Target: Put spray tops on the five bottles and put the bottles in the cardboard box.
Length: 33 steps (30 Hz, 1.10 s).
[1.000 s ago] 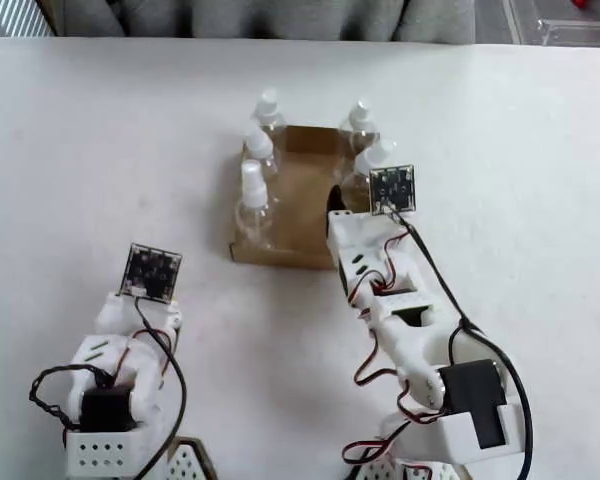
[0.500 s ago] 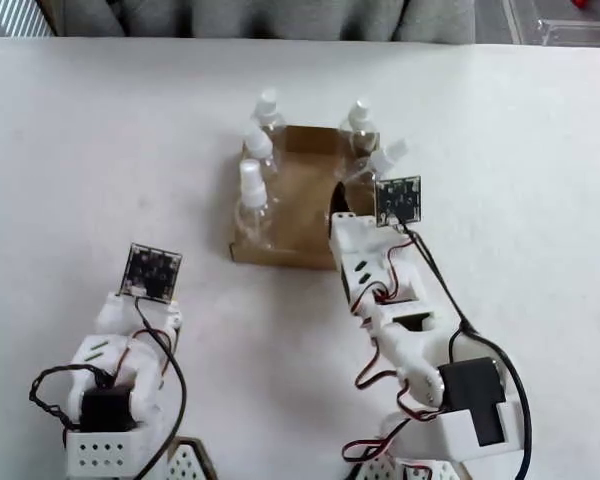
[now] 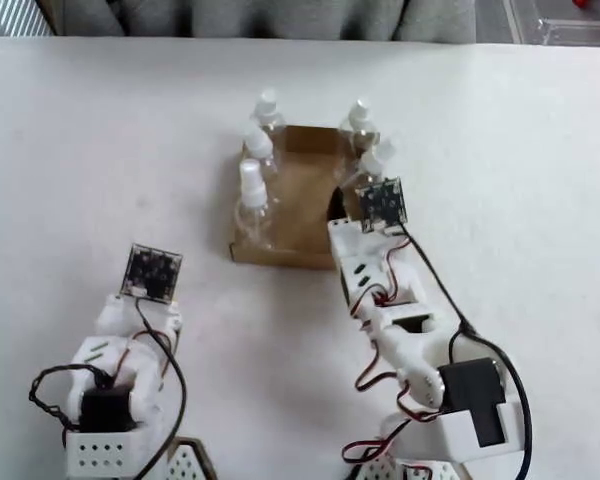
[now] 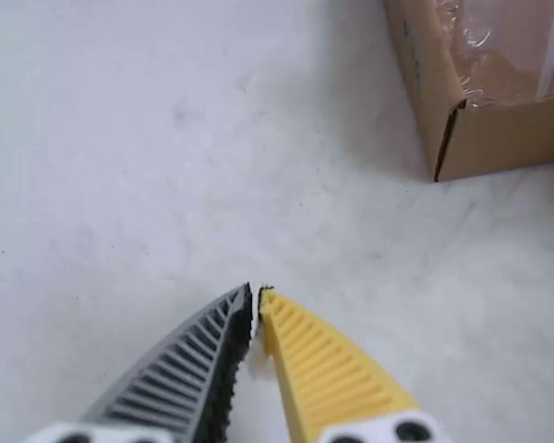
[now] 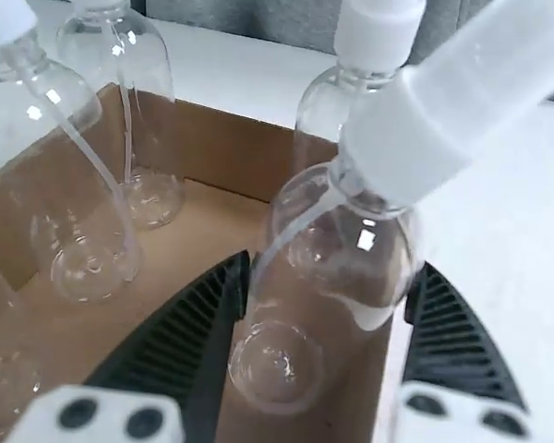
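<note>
The white table [image 3: 100,120] carries the cardboard box [image 3: 298,205], where four other bottles [image 3: 252,190] stand capped along its walls. The fifth bottle [image 5: 351,231], clear with a white spray top [image 5: 443,101], tilts over the box's right side, clenched in the right tool [image 5: 331,269]. The left tool [image 4: 257,295] is pinched closed over bare table near a box corner.

Left gripper [image 4: 256,297] is over the white tabletop [image 4: 148,148]. I see its fingers [image 4: 319,365], one grey and one yellow, with toothed pads meeting at the tips. One corner of the cardboard box [image 4: 499,138] sits on the tabletop, well apart from the tips. Clear plastic [image 4: 494,41] shows inside the box, but I can't tell more.
</note>
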Available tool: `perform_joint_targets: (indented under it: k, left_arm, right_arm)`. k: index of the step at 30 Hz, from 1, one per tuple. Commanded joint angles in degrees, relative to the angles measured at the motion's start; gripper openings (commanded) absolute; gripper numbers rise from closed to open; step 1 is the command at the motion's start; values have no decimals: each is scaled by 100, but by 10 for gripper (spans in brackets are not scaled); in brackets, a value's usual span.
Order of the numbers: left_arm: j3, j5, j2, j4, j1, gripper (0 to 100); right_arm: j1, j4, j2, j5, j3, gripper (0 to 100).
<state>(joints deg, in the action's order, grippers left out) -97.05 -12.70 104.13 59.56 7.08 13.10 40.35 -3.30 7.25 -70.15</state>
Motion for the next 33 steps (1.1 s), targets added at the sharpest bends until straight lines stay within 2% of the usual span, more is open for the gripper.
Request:
perform_joint_targets:
  k: [1,10,15,33]
  left_arm:
    - [9,-35,13,44,40,24]
    - [9,-35,13,53,40,24]
    - [9,-35,13,53,40,24]
    - [9,-35,13,53,40,24]
  right_arm:
    - [13,136,-84,88,18,216]
    - [13,136,-84,114,18,216]
    - [13,136,-84,923,9,216]
    - [22,136,-84,958,-53,216]
